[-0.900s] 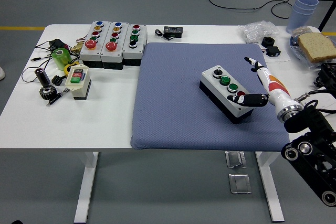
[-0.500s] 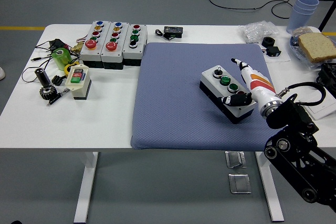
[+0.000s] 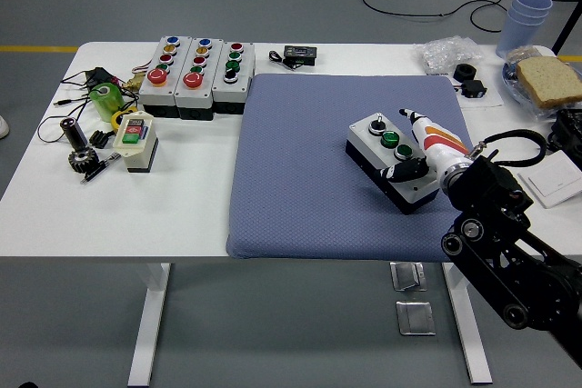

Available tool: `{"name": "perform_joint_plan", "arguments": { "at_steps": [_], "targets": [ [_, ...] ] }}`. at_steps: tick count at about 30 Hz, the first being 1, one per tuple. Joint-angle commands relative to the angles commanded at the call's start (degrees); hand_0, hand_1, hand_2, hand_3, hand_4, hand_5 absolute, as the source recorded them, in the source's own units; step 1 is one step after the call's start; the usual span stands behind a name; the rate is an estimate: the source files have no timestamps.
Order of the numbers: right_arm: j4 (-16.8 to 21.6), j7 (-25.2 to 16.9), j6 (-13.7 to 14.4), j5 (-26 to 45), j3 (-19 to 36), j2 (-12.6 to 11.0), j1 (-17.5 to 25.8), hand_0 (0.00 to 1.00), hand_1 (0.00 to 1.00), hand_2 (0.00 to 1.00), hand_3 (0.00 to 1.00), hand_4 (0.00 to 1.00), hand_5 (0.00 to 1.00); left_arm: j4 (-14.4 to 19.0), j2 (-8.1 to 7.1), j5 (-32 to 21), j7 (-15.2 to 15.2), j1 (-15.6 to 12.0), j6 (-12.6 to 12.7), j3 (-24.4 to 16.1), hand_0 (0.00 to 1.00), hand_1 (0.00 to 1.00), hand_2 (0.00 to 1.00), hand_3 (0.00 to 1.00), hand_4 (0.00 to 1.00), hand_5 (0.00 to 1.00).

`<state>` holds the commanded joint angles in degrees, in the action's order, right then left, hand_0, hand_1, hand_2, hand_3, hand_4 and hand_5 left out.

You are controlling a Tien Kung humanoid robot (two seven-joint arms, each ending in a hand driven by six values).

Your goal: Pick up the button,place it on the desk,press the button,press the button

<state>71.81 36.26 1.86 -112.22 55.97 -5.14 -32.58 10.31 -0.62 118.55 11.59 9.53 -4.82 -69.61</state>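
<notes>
The button box (image 3: 393, 161), a white-topped case with a black base, lies at an angle on the right part of the blue mat (image 3: 309, 170) that covers much of the desk (image 3: 109, 215). Its top shows a black knob and 2 green buttons. The right robot hand (image 3: 414, 156) reaches in from the right of the box; a dark finger reaches across the box's near end, covering the spot below the green buttons, while a white finger with an orange stripe stretches along the box's far right side. The hand is wide open, moving in around the box to grasp it. 3 similar button boxes (image 3: 195, 74) stand left of the mat's far corner.
</notes>
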Motion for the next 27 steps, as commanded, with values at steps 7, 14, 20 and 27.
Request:
{"name": "perform_joint_plan", "arguments": {
  "at_steps": [7, 14, 20, 27],
  "targets": [
    [-3.81, 0.72, -2.19, -1.29, -0.26, 2.03, -2.72, 0.965, 0.961, 0.998, 0.993, 0.987, 0.177, 0.0, 0.06, 0.09, 0.04, -0.12, -0.08, -0.12, 0.652, 0.634, 0.634, 0.554, 0.324, 0.859],
    [-7.36, 0.72, -3.0, -3.38, -0.84, 3.15, -4.15, 0.914, 0.85, 0.919, 0.994, 0.98, 0.181, 0.0, 0.06, 0.26, 0.09, -0.33, -0.2, -0.32, 0.652, 0.634, 0.634, 0.554, 0.325, 0.86],
    [-9.44, 0.72, -3.78, -3.25, -1.42, 3.47, -4.27, 0.808, 0.712, 0.81, 0.979, 0.963, 0.17, 0.0, 0.11, 0.54, 0.11, -0.59, -0.29, -0.47, 0.651, 0.634, 0.634, 0.554, 0.325, 0.857],
    [-10.34, 0.72, -3.3, -3.55, -1.87, 3.58, -4.49, 0.621, 0.602, 0.756, 0.96, 0.952, 0.16, 0.0, 0.14, 1.07, 0.13, -0.82, -0.38, -0.56, 0.651, 0.634, 0.634, 0.553, 0.326, 0.863]
  ]
}}
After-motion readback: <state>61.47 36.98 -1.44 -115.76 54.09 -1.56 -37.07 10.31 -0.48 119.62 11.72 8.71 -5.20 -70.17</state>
